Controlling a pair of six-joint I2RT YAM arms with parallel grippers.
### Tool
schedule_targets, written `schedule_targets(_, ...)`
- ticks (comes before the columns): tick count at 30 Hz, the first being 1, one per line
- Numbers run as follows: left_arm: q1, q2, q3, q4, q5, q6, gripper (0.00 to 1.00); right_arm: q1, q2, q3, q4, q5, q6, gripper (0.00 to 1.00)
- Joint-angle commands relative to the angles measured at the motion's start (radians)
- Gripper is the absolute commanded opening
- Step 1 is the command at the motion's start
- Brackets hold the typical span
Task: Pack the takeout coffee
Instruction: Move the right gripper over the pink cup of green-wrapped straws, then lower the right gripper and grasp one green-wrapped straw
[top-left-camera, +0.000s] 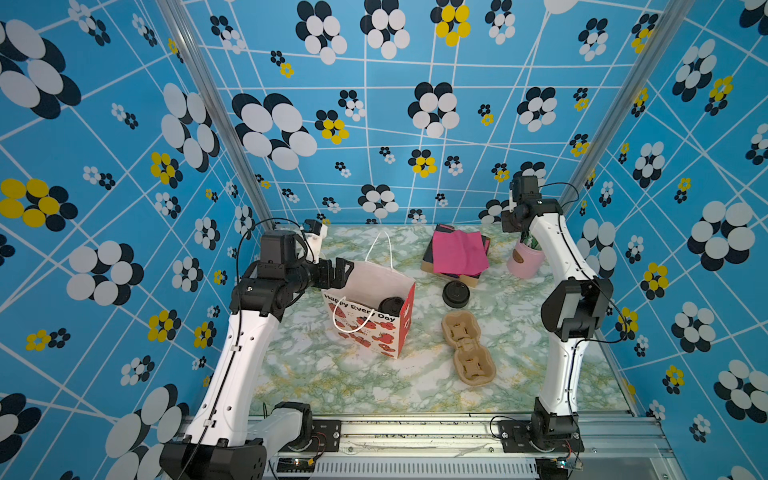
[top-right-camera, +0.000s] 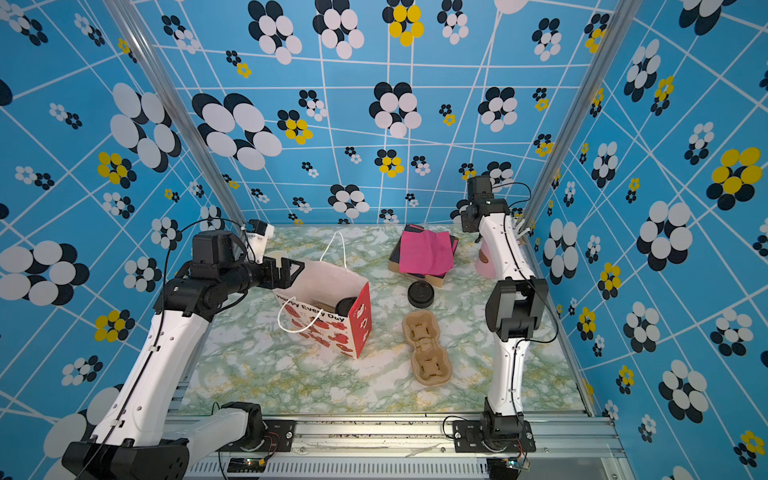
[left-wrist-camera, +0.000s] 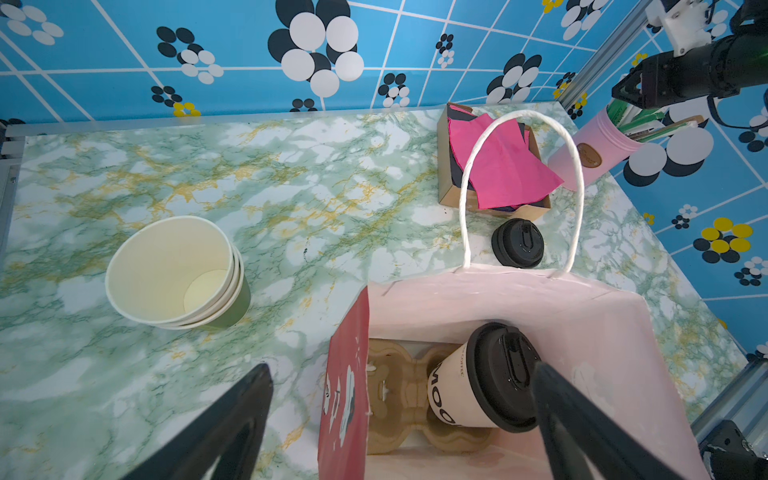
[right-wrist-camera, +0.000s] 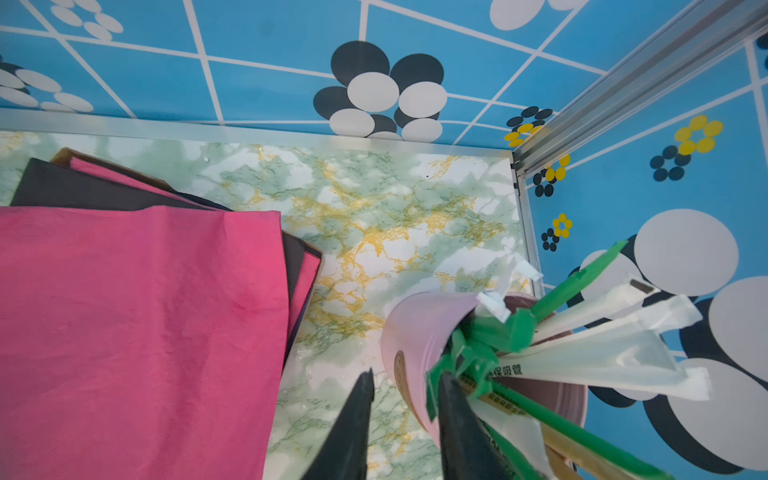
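Your left jaws wide, empty; cup (left-wrist-camera: 453, 382) leans in bag (left-wrist-camera: 498, 299) just below. Right jaws narrow at straws (right-wrist-camera: 590, 357), grip unclear.

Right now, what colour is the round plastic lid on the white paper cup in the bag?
The lid is black, clearest in the left wrist view.

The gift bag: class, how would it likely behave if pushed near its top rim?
The gift bag is thin paper standing open, so its wall would probably buckle first. With the takeout coffee sitting at one end inside, it may slide unevenly or tip.
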Motion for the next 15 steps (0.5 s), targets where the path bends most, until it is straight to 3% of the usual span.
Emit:
schedule_targets(1,0.009,-0.016,-0.018,0.013,0.021,0.005,0.98,-0.008,0.055,0.060,-0.051,0.033,-0.019,0.26)
schedule_targets(11,0.009,-0.015,-0.017,0.004,0.026,0.008,0.99,-0.010,0.085,0.083,-0.055,0.118,-0.075,0.14)
schedule_targets(15,0.009,-0.013,-0.019,0.008,0.030,0.005,0.99,-0.009,0.083,0.084,-0.043,0.145,-0.088,0.03)
